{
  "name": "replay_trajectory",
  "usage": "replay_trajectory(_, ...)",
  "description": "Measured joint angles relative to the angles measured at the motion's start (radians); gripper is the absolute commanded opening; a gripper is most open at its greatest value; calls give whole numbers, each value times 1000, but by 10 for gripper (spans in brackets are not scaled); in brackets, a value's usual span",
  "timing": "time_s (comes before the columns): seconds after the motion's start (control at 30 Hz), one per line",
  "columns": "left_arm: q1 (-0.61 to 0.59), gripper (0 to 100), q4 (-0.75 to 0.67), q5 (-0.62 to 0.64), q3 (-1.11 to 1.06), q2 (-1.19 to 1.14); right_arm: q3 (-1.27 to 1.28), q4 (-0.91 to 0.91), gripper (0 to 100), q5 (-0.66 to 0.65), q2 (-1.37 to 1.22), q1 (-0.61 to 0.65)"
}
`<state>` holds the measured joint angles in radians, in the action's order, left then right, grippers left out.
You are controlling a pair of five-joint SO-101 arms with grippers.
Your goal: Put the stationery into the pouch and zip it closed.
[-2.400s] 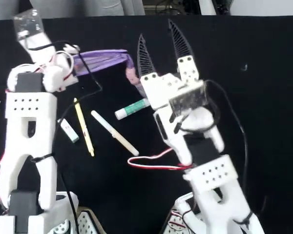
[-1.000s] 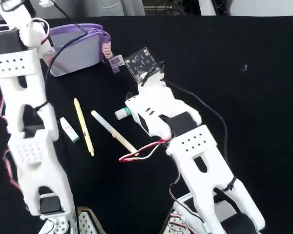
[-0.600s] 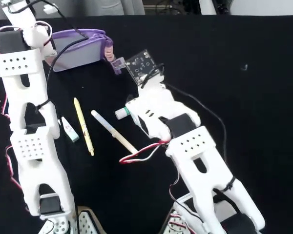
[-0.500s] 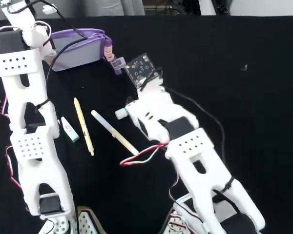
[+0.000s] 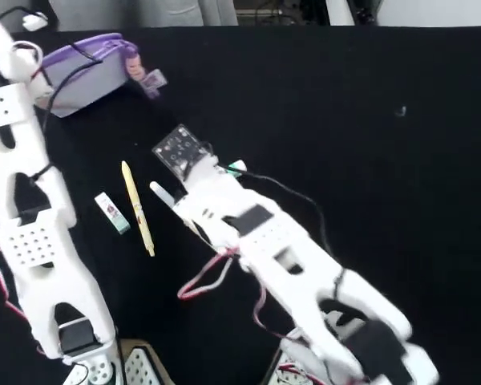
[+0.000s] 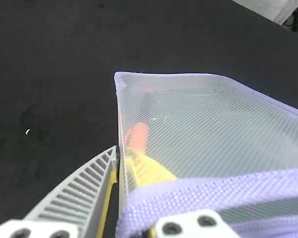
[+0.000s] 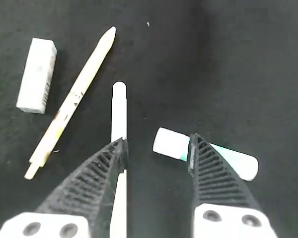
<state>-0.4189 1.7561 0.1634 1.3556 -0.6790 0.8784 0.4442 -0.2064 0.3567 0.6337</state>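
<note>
The purple-edged translucent pouch [image 5: 84,68] sits at the table's far left corner, and my left gripper [image 6: 123,156] is shut on its edge [image 6: 203,134]. On the black cloth lie a white eraser [image 5: 112,212], a yellow pencil [image 5: 136,208], a white pen [image 5: 162,192] and a green-and-white glue stick [image 5: 236,167]. My right gripper [image 7: 156,144] hangs open just above them. The pen [image 7: 119,111] runs under one finger. The glue stick [image 7: 171,143] has its white cap in the gap, with the other finger crossing its body. The pencil [image 7: 74,104] and eraser [image 7: 37,74] lie off to the side.
The pouch's zipper pull tag [image 5: 148,78] sticks out toward the middle. A red and white cable [image 5: 204,277] loops off the right arm over the cloth. The right half of the black table [image 5: 401,144] is bare.
The left arm has dragged the pouch toward the far left corner. The right arm has swung away from the pouch and come down over the pen and glue stick.
</note>
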Motion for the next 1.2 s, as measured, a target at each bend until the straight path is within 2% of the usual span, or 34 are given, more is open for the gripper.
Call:
replay_trajectory(0.17, -25, 29, 0, 0, 0, 0, -170, 15, 194, 0, -261, 9)
replay_trajectory(0.43, -28, 29, 0, -2, 0, 0, -494, 252, 194, -6, -559, 54)
replay_trajectory(0.67, -28, 29, 0, -2, 0, 0, -554, 264, 191, -9, -654, 66)
replay_trajectory(0.8, -28, 29, 0, -2, 0, 0, -560, 270, 183, -71, -678, 74)
replay_trajectory(1.0, -28, 29, 0, -2, 0, 0, -614, 336, 8, -80, -689, 78)
replay_trajectory(1.2, -28, 29, 0, -2, 0, 0, -614, 368, 11, -78, -689, 78)
